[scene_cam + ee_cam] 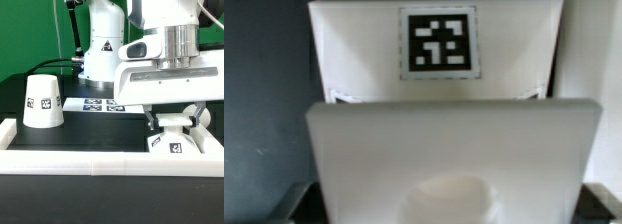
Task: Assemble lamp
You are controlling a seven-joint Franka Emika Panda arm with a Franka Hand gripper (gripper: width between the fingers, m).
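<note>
The robot's two-finger gripper [172, 120] hangs low over the black table [100, 125], pointing straight down. Its dark fingers [149, 119] stand well apart. The jaws are spread wide, with white plastic filling the gap between them. The pads press on that plastic from both sides, so it is gripped.

Directly beneath the jaws lies the flat angular white plastic lamp base [166, 141], with black-and-white square tags on the faces turned toward the exterior camera. A flat-topped white slab rises from it between the fingers. It is not clear whether this is part of the base or a separate piece.

In the wrist view the base [446, 140] takes up nearly the whole picture. A pale slab spans the space between the jaws, beyond it is a white face bearing one square tag [438, 42], and a round form shows at the near edge.

The white raised rail border [100, 162] runs just past the base, on the camera's side of the jaws.

The large white truncated-cone lamp shade [42, 100] stands upright with its narrow end up and a tag on its wall. It is well away from the jaws, toward the exterior view's left.

The thin flat white marker board [100, 103] lies between the shade and the jaws, somewhat behind them.
</note>
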